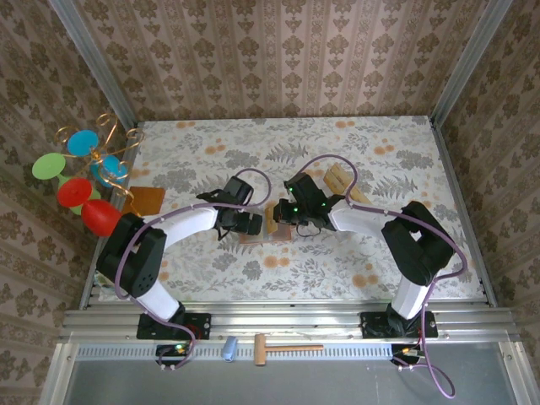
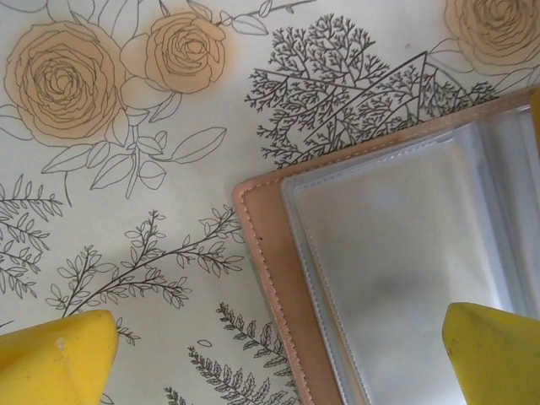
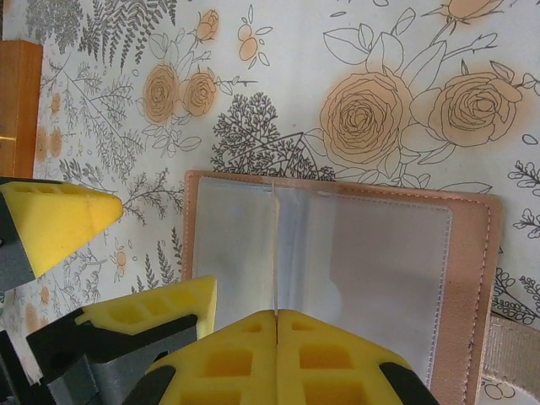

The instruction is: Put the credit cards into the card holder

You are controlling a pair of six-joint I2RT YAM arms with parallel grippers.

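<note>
card holder (image 3: 363,253): open flat, table (image 1: 380,261) centre, clear sleeves up. left gripper (image 2: 277,350): jaws wide, straddling holder's edge. right gripper (image 3: 277,315): pinched on credit card (image 1: 272,216) held edgewise above holder. spare credit cards (image 1: 342,180): toward table's right edge.

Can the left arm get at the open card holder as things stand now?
Likely yes: the left end effector hangs open directly over an edge of the card holder, nothing between them, though the shut right end effector crowds close.
</note>
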